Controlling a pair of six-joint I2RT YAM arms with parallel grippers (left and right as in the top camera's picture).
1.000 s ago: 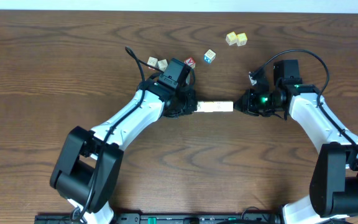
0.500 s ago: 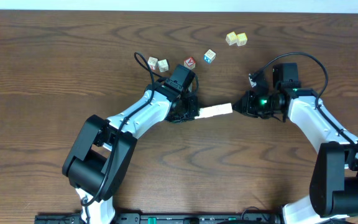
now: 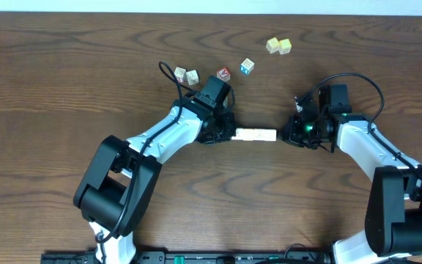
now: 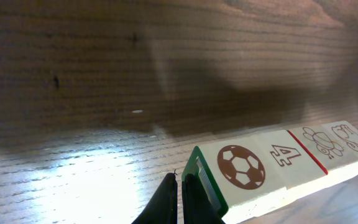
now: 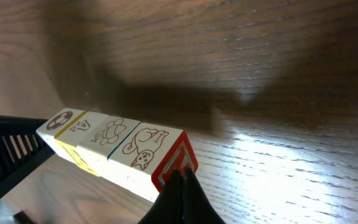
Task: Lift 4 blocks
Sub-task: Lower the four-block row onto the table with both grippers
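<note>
The 4 blocks (image 3: 256, 135) form one end-to-end row between my two grippers at the table's middle. The left gripper (image 3: 231, 134) is shut and its tip presses the row's green-edged end. In the left wrist view the fingertips (image 4: 180, 180) touch that end of the row (image 4: 278, 165), whose tops show a football, a 4 and a bee. The right gripper (image 3: 281, 135) is shut and pushes the red-edged end. The right wrist view has its tips (image 5: 182, 175) against the row (image 5: 114, 146). A shadow beneath suggests the row hangs off the wood.
Behind the left arm lie two pale cubes (image 3: 180, 73) (image 3: 192, 76), a red-faced cube (image 3: 224, 74) and a blue-faced cube (image 3: 247, 66). A pale yellow-green cube pair (image 3: 278, 45) sits at the back. Both arms slant in from the near edge.
The row was level, tilted half a second ago with its right end higher in the picture, and is level again, a little nearer the front. Both grippers stayed pressed on its ends.
</note>
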